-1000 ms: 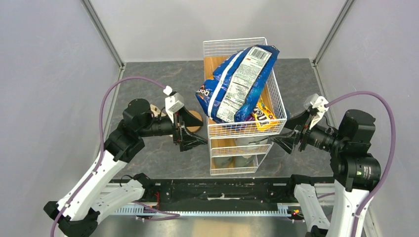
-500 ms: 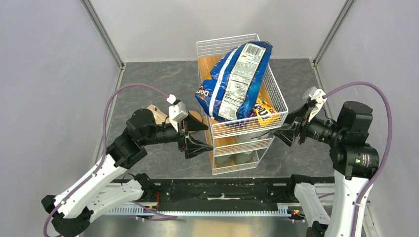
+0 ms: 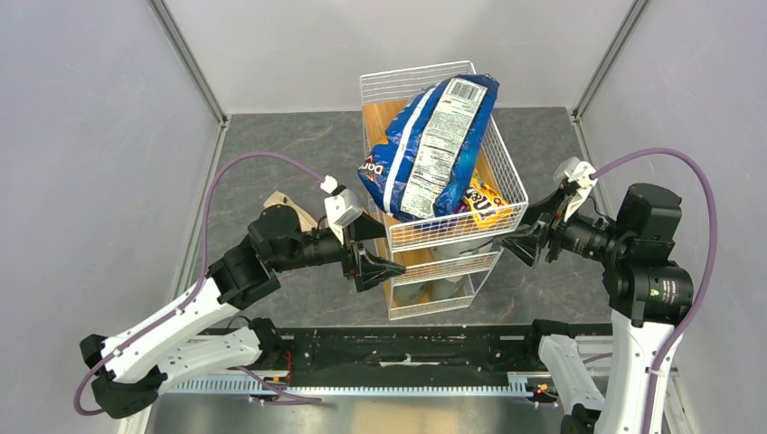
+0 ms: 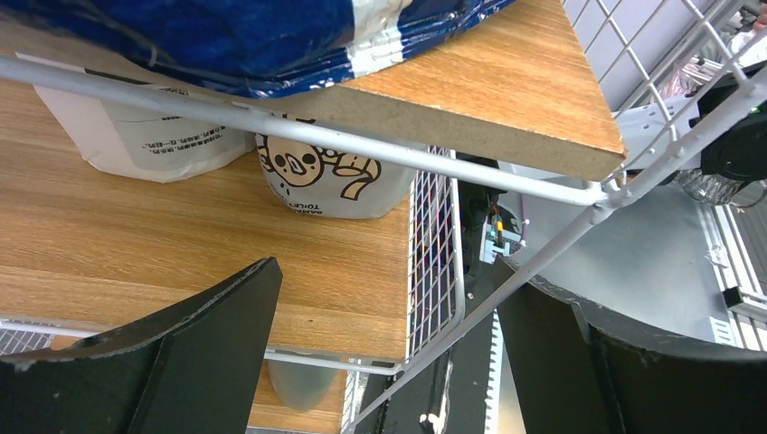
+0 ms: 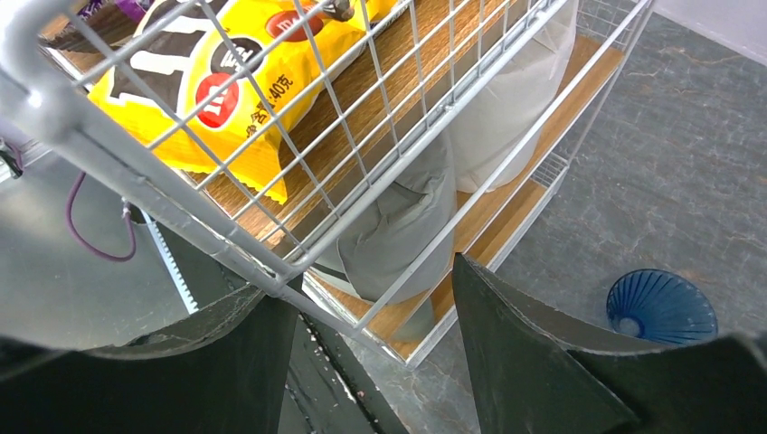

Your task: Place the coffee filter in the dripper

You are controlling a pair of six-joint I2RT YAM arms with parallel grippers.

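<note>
The dripper (image 5: pixel 662 307), a dark blue ribbed cone, stands on the grey table beyond the wire rack; only the right wrist view shows it. The coffee filter lies on the table behind my left arm. My left gripper (image 3: pixel 391 253) (image 4: pixel 389 271) is open, and its fingers straddle the front-left corner post of the rack (image 3: pixel 508 194) at the middle shelf. My right gripper (image 3: pixel 514 237) (image 5: pixel 371 285) is open at the rack's right side. A thin rail of the rack crosses between its fingers and touches the left one.
The rack stands tilted, with a blue chips bag (image 3: pixel 430 154) and a yellow candy bag (image 5: pixel 226 81) on the top shelf and white and grey bags below. The cream-and-tan coffee filter (image 3: pixel 282 201) lies on the table behind my left arm.
The rack has shifted left and tipped since a second ago, then stayed still. My left arm has reached right to the rack's front-left corner. The right gripper has stayed at about the same height.
</note>
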